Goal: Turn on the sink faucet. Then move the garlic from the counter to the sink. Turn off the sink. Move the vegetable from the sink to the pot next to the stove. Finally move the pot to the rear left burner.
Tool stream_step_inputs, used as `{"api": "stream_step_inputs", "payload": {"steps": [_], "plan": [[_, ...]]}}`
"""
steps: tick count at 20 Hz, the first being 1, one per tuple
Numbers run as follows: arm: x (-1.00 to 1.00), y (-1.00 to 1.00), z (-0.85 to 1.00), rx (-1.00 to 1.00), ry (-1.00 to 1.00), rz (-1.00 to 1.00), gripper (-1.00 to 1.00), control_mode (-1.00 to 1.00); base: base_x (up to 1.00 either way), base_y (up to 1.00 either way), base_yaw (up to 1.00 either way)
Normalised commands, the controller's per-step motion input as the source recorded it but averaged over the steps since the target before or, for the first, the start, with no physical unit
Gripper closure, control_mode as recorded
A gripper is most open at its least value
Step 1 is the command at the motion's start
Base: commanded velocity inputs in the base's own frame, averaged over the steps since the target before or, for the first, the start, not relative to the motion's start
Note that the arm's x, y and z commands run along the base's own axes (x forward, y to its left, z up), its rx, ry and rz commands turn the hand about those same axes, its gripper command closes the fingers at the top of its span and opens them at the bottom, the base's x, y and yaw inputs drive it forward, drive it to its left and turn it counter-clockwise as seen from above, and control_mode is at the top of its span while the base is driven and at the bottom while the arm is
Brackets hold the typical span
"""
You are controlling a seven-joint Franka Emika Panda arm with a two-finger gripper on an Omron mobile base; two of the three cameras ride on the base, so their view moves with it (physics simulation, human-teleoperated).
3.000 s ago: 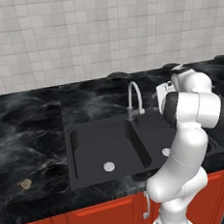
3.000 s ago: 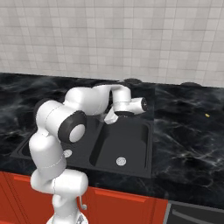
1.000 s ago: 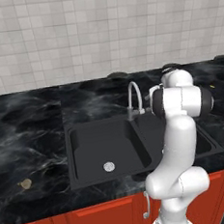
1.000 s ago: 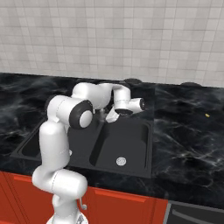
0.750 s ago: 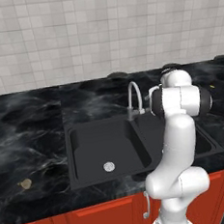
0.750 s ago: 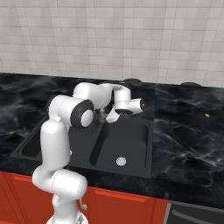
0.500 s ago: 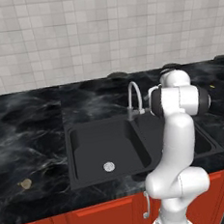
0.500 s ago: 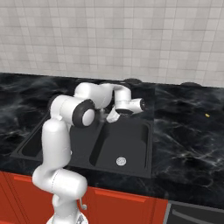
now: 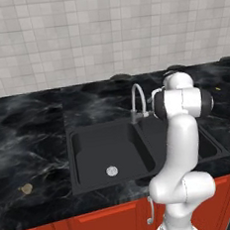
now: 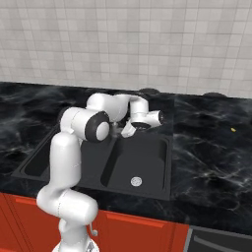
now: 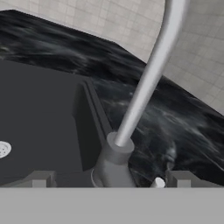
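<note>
Garlic (image 9: 26,188): tiny tan-brown bulb, lying alone on the counter (image 9: 30,145) at the far left of the left base view, near the front edge and well apart from the sink (image 9: 110,152).

Counter: glossy black marble with pale veins, set above red cabinet fronts (image 9: 98,225); tiled grey-white wall (image 9: 79,35) behind.

Sink: dark grey double basin let into the counter. Left bowl bare apart from a round silver drain (image 9: 111,171); the right base view shows the right bowl with its own drain disc (image 10: 136,181). No water can be made out from the spout.

Sink faucet (image 9: 137,101): slim silver-grey gooseneck, upright at the back of the divider between the two bowls, spout arched to the right. In the hand view its stem (image 11: 148,78) rises slantwise from a round base collar at bottom centre.

Hand (image 10: 132,127): at the end of the white arm, close against the base of the faucet, low over the back of the sink. In the hand view the two finger tips (image 11: 41,178) stand wide apart, one to each side of the faucet base; the jaws are spread and grip nothing. Whether either tip touches the faucet cannot be told.

Small yellow speck (image 10: 233,130): on the counter far right, too small to identify.
</note>
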Motion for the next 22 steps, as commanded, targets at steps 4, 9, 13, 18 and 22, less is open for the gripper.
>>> {"api": "stream_step_inputs", "payload": {"steps": [4,9,13,18,22], "plan": [[0.11,-0.05,-0.10,0.00,0.00,0.00,-1.00,-1.00,0.00,0.00,0.00],[0.09,-0.03,-0.09,0.00,0.00,0.00,-1.00,-1.00,0.00,0.00,0.00],[0.07,0.00,-0.10,0.00,0.00,0.00,-1.00,-1.00,0.00,0.00,0.00],[0.01,0.00,-0.07,0.00,0.00,0.00,-1.00,-1.00,0.00,0.00,0.00],[0.00,0.00,-0.09,0.00,0.00,0.00,-1.00,-1.00,0.00,0.00,0.00]]}}
